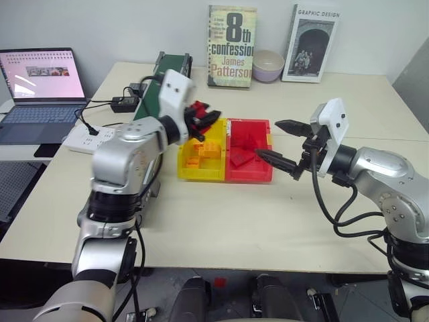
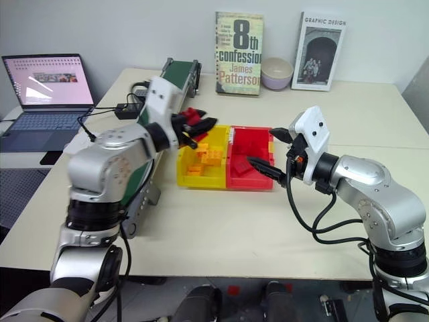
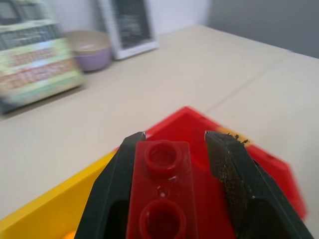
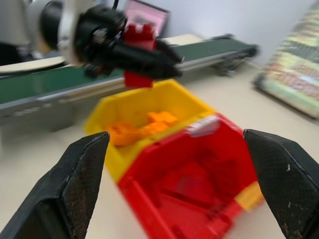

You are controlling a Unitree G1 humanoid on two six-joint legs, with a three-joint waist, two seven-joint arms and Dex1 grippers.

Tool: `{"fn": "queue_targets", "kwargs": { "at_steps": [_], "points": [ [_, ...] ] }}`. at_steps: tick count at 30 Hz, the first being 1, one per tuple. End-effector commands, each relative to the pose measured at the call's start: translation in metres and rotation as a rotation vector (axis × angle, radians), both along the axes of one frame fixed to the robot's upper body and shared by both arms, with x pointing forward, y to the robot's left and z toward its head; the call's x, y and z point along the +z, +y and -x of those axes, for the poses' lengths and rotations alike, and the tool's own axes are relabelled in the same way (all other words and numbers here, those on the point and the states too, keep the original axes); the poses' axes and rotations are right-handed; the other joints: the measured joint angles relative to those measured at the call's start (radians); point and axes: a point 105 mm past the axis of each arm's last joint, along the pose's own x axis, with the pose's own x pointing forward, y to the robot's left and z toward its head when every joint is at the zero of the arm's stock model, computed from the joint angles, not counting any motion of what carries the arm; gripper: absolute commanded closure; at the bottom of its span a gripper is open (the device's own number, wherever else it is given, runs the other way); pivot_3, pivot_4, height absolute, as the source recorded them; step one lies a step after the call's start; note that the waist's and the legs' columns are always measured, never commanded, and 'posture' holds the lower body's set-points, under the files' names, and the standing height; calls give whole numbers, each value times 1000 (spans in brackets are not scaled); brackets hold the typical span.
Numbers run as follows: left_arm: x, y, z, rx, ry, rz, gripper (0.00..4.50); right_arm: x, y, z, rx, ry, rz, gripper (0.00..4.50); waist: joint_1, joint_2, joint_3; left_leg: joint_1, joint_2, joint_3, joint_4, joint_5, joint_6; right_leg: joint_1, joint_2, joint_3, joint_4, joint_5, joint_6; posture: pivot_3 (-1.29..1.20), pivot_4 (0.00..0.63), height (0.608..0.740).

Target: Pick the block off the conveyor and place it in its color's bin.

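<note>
A: Report gripper status, taking the red bin [image 1: 249, 176] as reference.

B: Two grippers. The right gripper [image 1: 281, 144] hangs just to the right of the red bin, jaws spread wide with nothing between them. The left gripper [image 1: 204, 119] is above the far edge of the yellow bin [image 1: 200, 176], which joins the red bin's left side; its jaws are clamped on the block [image 3: 162, 194].

A: Block position?

B: One red block, pinched between the two black fingers [image 3: 112, 194], studs facing the wrist camera, off the table and over the yellow bin's far edge, close to the wall the two bins share.

A: Bin contents?

B: Two bins in total. The red bin contains red bricks; the exact count cannot be told. The yellow bin holds several yellow-orange bricks [image 1: 201, 153].

A: Items beyond the bins?

B: One conveyor [image 2: 179, 72] left of the yellow bin, running toward the far table edge. At the far edge: two books [image 1: 232, 45], with one lilac bowl [image 1: 267, 66] between them. Far left of the bins: one open laptop [image 1: 40, 90].
</note>
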Motion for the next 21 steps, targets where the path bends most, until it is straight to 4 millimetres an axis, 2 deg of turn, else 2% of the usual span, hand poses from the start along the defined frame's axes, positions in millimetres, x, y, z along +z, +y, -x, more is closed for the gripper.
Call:
{"fn": "queue_targets", "kwargs": {
  "at_steps": [1,5,11,12,15,17,19,20,21],
  "points": [
    [4,-23,-3,-154,-53,-41,2974,10,-11,5,-110,-67,-15,0,-5,0,0,0,0,1,0,0,0,0,0,0,0,0,0,0,150,740],
    [-6,-37,-11,-224,-49,-82,2974,9,-13,9,-137,-65,-21,0,-10,0,0,0,1,0,-1,0,0,0,1,0,0,0,0,0,150,740],
    [-13,-44,-21,-262,-46,-102,2974,8,-13,17,-151,-56,-24,0,-14,0,0,0,0,0,0,0,0,0,1,-1,0,0,1,0,150,740],
    [-14,-48,-22,-273,-40,-98,2624,7,-13,18,-151,-52,-23,0,-14,0,0,0,0,0,0,0,0,0,1,-1,0,0,1,0,150,740],
    [-17,-52,-25,-285,-37,-96,2053,7,-11,19,-153,-49,-25,0,-14,0,0,0,0,0,0,0,1,0,1,-1,0,0,1,0,150,740],
    [-16,-51,-26,-286,-41,-90,1654,8,-12,20,-153,-48,-24,0,-14,0,0,0,0,0,0,0,1,0,1,-1,0,0,1,0,150,740],
    [-15,-47,-28,-277,-45,-87,1444,8,-13,19,-153,-45,-19,0,-18,0,0,0,0,0,0,0,1,0,1,-1,0,0,1,0,150,740],
    [-14,-44,-29,-270,-48,-89,1101,9,-14,18,-153,-43,-17,0,-18,0,0,0,0,0,0,0,1,0,1,-1,0,0,1,0,150,740],
    [-14,-42,-29,-266,-50,-91,993,9,-15,18,-153,-42,-16,0,-18,0,0,0,0,0,0,0,1,0,1,-1,0,0,1,0,150,740]
  ]
}}
